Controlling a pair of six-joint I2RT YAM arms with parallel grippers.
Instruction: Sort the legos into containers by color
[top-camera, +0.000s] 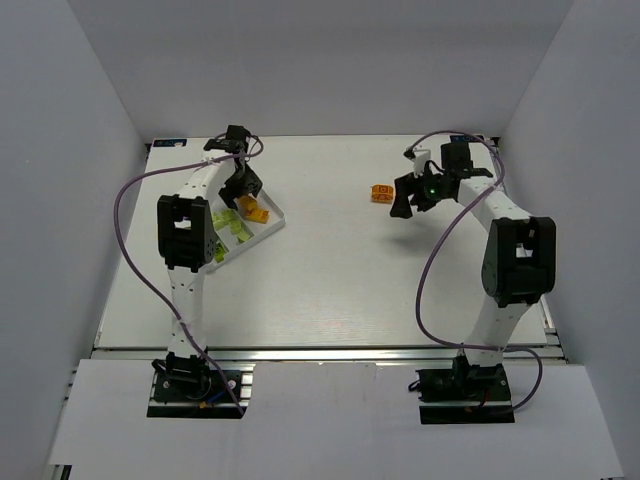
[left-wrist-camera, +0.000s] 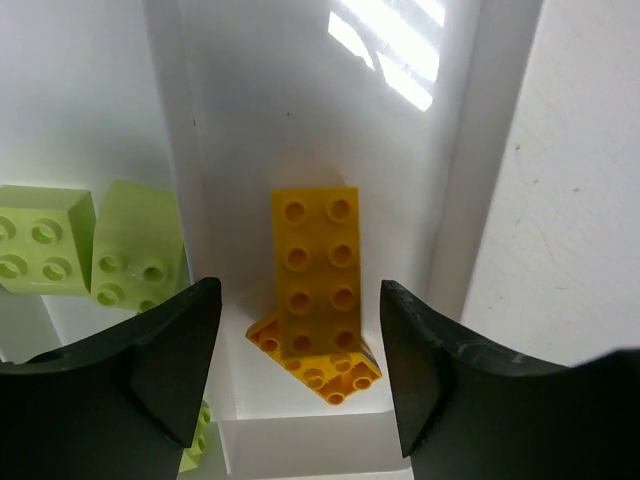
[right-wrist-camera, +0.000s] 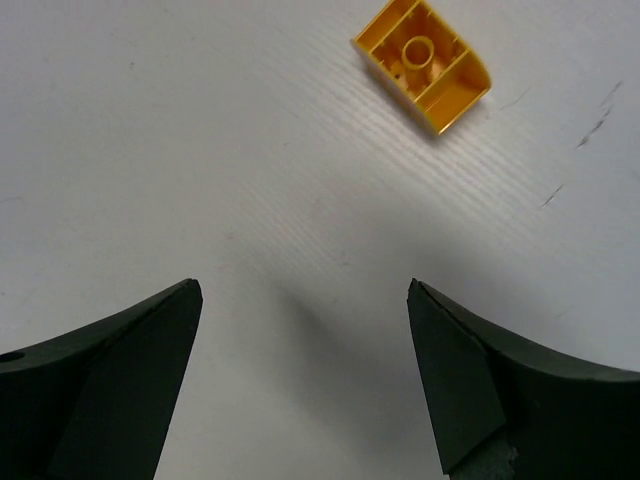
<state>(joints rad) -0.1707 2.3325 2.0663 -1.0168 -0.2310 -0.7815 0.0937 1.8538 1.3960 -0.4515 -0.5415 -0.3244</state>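
An upturned orange lego (right-wrist-camera: 422, 63) is lying on the worktop (right-wrist-camera: 150, 150), just left of the right gripper (right-wrist-camera: 303, 292), which is gaping wide and empty. The left gripper (left-wrist-camera: 300, 292), well apart, is hanging open over stacked orange bricks (left-wrist-camera: 318, 285) in the white tray (left-wrist-camera: 462, 180).

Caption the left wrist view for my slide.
Open left gripper over orange bricks in one tray compartment, lime bricks next door.

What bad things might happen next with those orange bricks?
The left gripper hangs open low over the orange bricks in the tray; swinging sideways, it might catch the divider wall or flick one in with the lime green bricks. The orange brick on the table lies upside down, askew to the open right gripper, so a grab might pinch a corner and skid it away.
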